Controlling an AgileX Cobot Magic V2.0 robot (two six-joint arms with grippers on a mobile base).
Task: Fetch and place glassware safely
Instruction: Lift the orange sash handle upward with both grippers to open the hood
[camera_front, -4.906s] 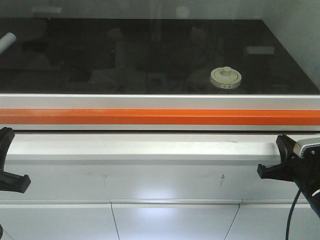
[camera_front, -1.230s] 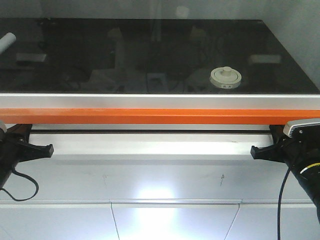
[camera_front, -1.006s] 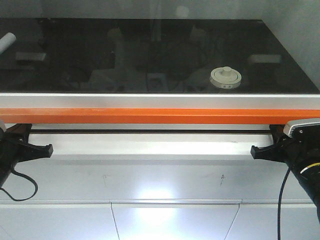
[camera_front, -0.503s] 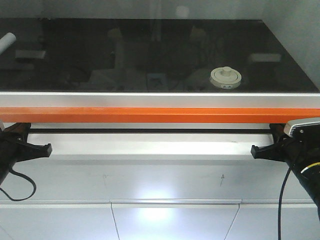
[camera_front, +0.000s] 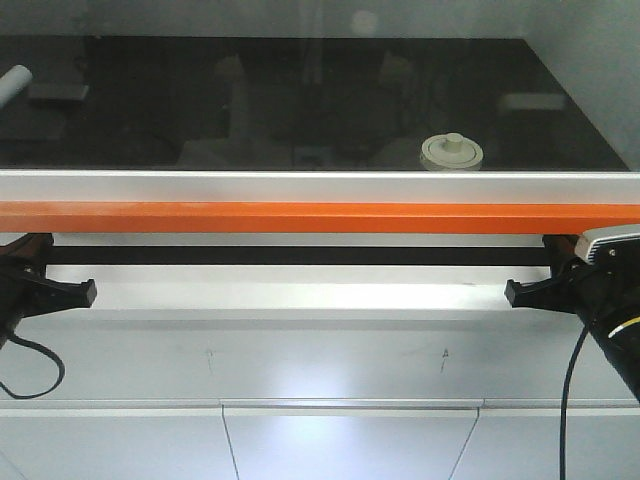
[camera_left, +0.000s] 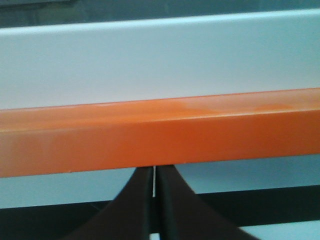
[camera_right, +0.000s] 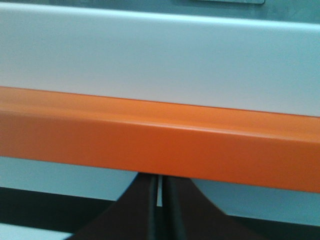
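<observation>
- Both grippers low at the front: left gripper (camera_front: 85, 293) and right gripper (camera_front: 512, 293) at opposite ends of the white sill (camera_front: 300, 297), tips tucked under the orange bar (camera_front: 320, 217).
- Jaws on each side drawn almost together, with only a thin slit between the fingers (camera_left: 135, 200) in the wrist views. Nothing held in either.
- Just above the sill: narrow dark slot (camera_front: 300, 255) beneath the bar, judged too low for an arm to pass.
- Above the bar: aluminium sash frame (camera_front: 320, 185), with the glass pane across the rest of the opening.
- Behind the pane: low, round cream-white object with a knob on top, on the dark worktop (camera_front: 150, 120), right of centre, near the front edge, well apart from both grippers. Lower edge hidden by the frame.
- Far left on the worktop: white tube (camera_front: 14, 82), not part of the task.
- Status, as a judgement: access stage only, sash barely open, glassware untouched.
- Outstanding: raise sash further, reach in, grasp glassware, withdraw, set down. Placement spot not identifiable from these views.
</observation>
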